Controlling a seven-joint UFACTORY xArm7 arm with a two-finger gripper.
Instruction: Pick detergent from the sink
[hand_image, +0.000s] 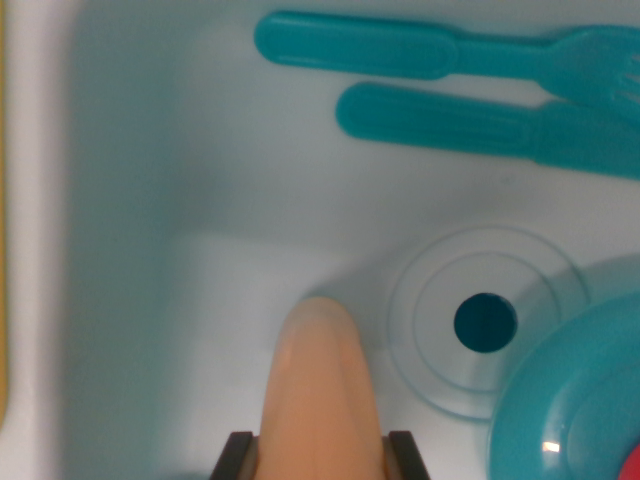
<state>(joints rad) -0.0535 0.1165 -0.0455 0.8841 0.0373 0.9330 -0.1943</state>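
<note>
The detergent (322, 385), a peach-coloured bottle with a rounded tip, stands out from the bottom edge of the wrist view and points up toward the middle of the sink (200, 180). The gripper (320, 455) grasps it: its two dark fingers (236, 458) press against the bottle on both sides, one on the wrist view's left and one on the wrist view's right. The bottle is over the pale floor of the sink, but it is not clear if it touches the floor or is raised above it. Just beside the tip, on the wrist view's right, is the round drain (486, 322) with its dark hole. A teal plate (575, 400) covers the lower right corner and overlaps the drain ring, with something red inside it, too cut off to name. At the top lie a teal fork (450, 50) and below it a second teal utensil (480, 125), close together and well apart from the bottle
</note>
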